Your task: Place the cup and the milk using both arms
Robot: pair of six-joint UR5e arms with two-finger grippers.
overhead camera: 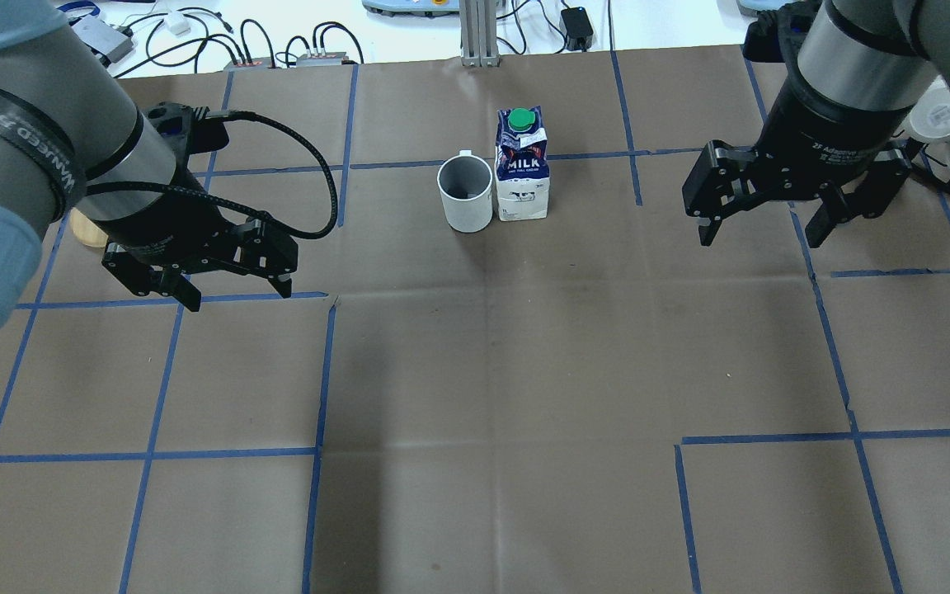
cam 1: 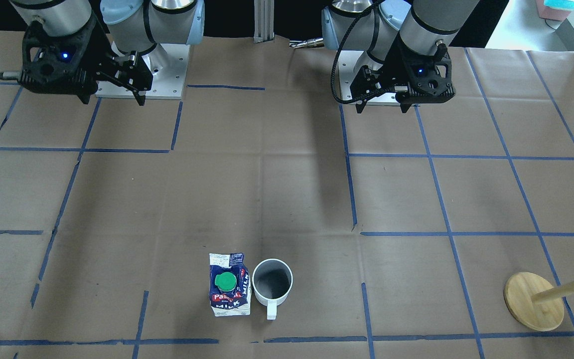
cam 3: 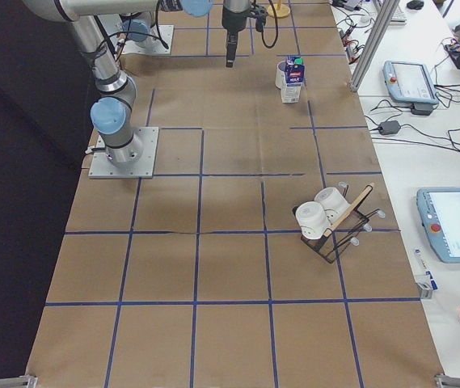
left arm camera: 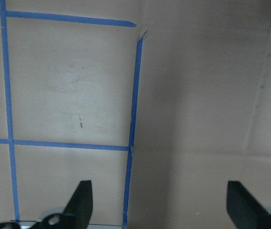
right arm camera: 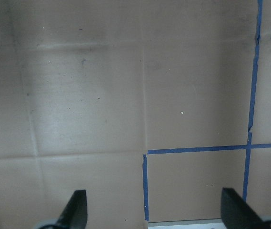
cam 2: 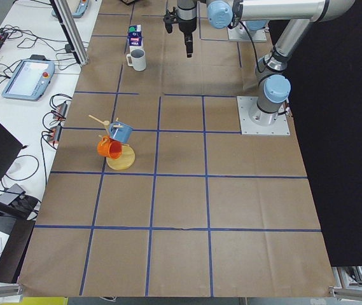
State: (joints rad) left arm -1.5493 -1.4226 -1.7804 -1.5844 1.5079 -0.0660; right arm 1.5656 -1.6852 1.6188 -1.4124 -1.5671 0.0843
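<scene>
The white cup [cam 1: 272,284] with a grey inside stands upright on the far side of the table, its handle pointing away from the robot. The milk [cam 1: 229,286] carton with its green cap stands right beside it, on the robot's right of the cup [overhead camera: 465,194]; the milk [overhead camera: 522,169] looks to be touching it. My left gripper [overhead camera: 238,299] is open and empty, hovering well short and left of the cup. My right gripper [overhead camera: 758,242] is open and empty, hovering to the right of the milk. Both wrist views show only bare table between open fingers [left arm camera: 80,200] [right arm camera: 75,207].
A wooden mug tree [cam 1: 533,301] with a blue and an orange mug stands at the table's left end [cam 2: 118,143]. A wire rack with white cups [cam 3: 327,222] stands at the right end. The brown table cover [overhead camera: 491,371] carries blue tape lines.
</scene>
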